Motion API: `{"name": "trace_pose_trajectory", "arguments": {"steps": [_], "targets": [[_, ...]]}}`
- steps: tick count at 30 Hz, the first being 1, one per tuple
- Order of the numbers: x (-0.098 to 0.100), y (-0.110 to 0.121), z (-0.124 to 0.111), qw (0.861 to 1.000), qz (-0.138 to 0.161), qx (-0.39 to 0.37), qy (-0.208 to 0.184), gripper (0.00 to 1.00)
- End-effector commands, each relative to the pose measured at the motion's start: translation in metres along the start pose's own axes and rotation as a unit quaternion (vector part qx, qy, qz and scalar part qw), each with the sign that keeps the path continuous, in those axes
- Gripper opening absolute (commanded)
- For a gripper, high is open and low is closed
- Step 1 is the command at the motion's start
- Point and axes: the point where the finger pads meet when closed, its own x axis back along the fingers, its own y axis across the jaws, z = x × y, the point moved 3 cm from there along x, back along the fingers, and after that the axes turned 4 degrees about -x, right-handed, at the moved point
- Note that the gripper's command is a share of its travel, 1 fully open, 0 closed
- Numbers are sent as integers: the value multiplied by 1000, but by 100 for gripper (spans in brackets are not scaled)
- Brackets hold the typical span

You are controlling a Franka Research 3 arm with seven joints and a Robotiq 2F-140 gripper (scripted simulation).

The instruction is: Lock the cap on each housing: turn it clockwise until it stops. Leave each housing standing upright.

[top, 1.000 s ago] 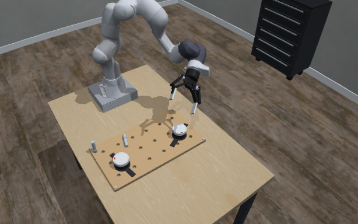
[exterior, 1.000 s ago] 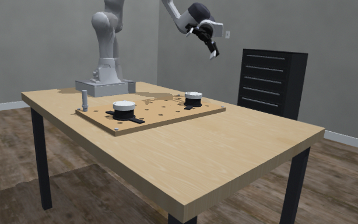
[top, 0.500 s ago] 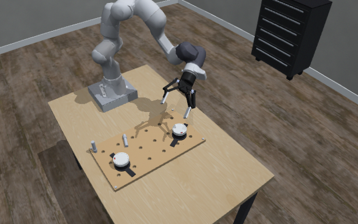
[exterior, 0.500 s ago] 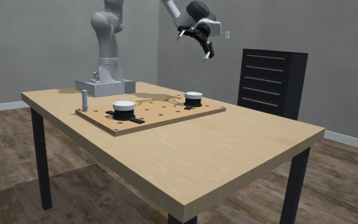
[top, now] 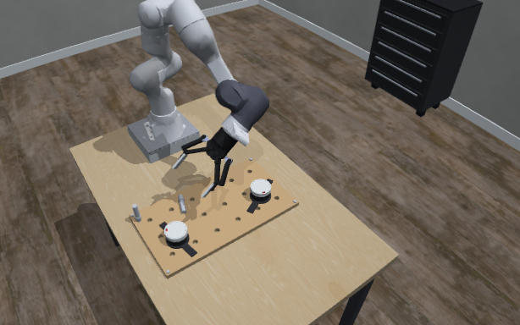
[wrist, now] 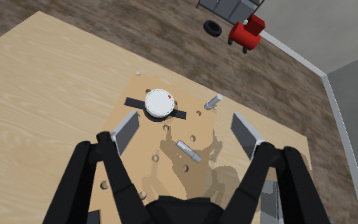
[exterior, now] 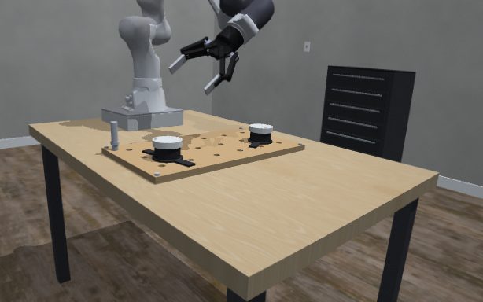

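Observation:
Two black housings with white caps stand upright on a drilled wooden board [top: 212, 212]. The left cap [top: 175, 230] has a red mark on its left rim; it also shows in the exterior view [exterior: 167, 142] and in the wrist view [wrist: 159, 102]. The right cap [top: 261, 187] shows a red mark at its front; it also appears in the exterior view [exterior: 260, 128]. My gripper [top: 192, 178] [exterior: 193, 75] is open and empty. It hangs high above the back part of the board, apart from both housings. In the wrist view the fingers frame the left housing from afar.
A grey peg [top: 135, 212] stands upright at the board's left corner. Another grey peg [top: 182, 203] lies on the board between the housings. The robot base [top: 163, 137] sits at the table's back. A black drawer cabinet [top: 419, 46] stands beyond the table.

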Motion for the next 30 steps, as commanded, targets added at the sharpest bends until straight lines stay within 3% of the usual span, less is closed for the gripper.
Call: {"name": "trace_pose_trajectory", "arguments": {"steps": [1,4,6,7,12,13,17,18,19,21,23,24,25,26,28,30], "targets": [[-34,20,-1,990,-14,-121,-67,100],[-35,20,1,977,-23,-183,-103,100],[-35,20,1,977,-23,-183,-103,100],[-64,42,8,962,-49,-233,-135,100],[-65,43,10,929,-62,-320,-177,100],[-90,62,17,914,-85,-345,-196,100],[-91,63,19,874,-98,-420,-226,100],[-91,63,19,874,-98,-420,-226,100],[-112,81,26,848,-120,-453,-248,100],[-113,82,27,824,-127,-488,-260,100],[-113,82,27,824,-127,-488,-260,100],[-113,82,27,808,-131,-509,-266,100],[-113,82,27,808,-131,-509,-266,100],[-132,99,35,766,-152,-554,-288,100],[-132,100,35,740,-159,-583,-296,100],[-132,100,35,738,-159,-585,-296,100]]}}
